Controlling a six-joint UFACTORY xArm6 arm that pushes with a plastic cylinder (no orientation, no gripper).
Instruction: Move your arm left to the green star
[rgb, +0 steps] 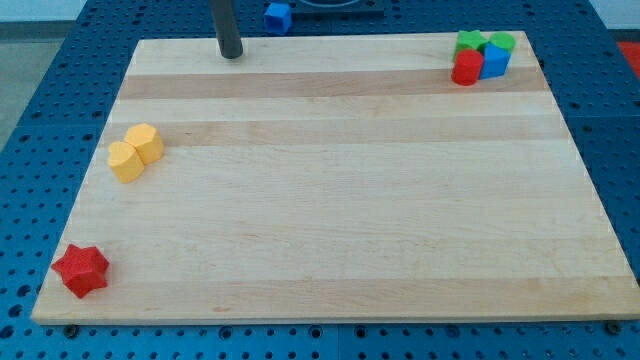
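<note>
Camera view: my tip (231, 56) rests near the wooden board's (330, 240) top edge at about eleven o'clock; being a bare rod, it has nothing to open or close. The green star (469, 42) sits in the one o'clock corner cluster with a green block (502, 43), red block (466, 68) and blue block (495, 61). I judge the approach hardly begun: they're well apart. The star's pointing and long axis are too small to tell.

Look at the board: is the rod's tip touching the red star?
No: my tip is at the view's top edge of the board, while the red star lies far off in the bottom-left corner.
</note>
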